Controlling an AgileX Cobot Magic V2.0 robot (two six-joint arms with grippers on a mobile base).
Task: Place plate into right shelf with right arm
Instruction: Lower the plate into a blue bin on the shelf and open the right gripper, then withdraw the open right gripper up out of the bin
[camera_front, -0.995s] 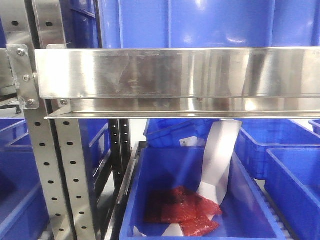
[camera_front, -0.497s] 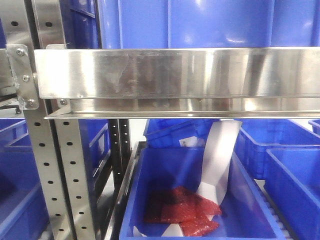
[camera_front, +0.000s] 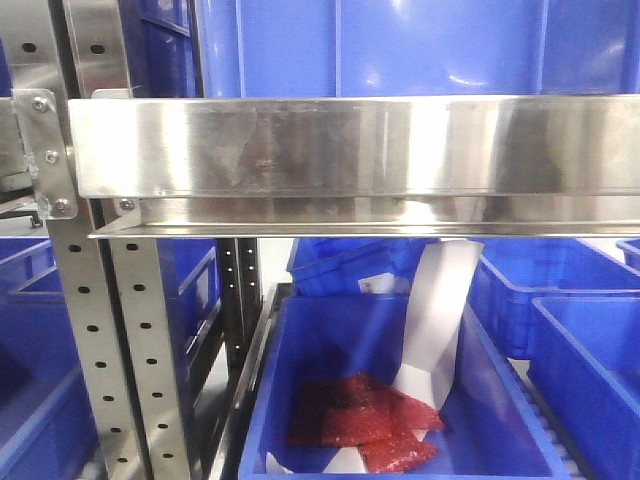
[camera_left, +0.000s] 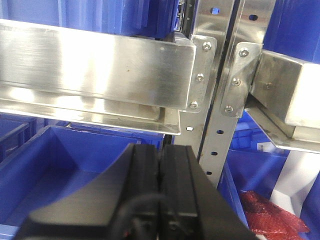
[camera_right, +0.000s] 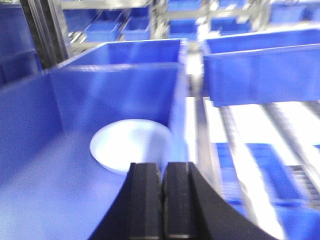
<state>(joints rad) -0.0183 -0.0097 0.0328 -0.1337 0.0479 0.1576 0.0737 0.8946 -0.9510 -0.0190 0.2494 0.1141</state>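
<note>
The white round plate (camera_right: 129, 146) lies on the floor of a blue bin (camera_right: 60, 190) in the right wrist view, near the bin's right wall. My right gripper (camera_right: 162, 167) is shut and empty, just in front of the plate and above the bin. The view is blurred. The steel shelf shows its broad front rail (camera_front: 350, 145) and perforated uprights (camera_front: 110, 350) in the front view, and its rail (camera_left: 95, 65) in the left wrist view. My left gripper (camera_left: 160, 152) is shut and empty below that rail, above a blue bin (camera_left: 55, 165).
A blue bin (camera_front: 330, 350) under the rail holds red packets (camera_front: 365, 420) and a white paper strip (camera_front: 435, 320). More blue bins (camera_front: 560, 290) stand right and above (camera_front: 400, 45). Roller rails (camera_right: 240, 135) and further bins (camera_right: 260, 65) lie right of my right gripper.
None in the front view; the shelf and bins stand as before.
</note>
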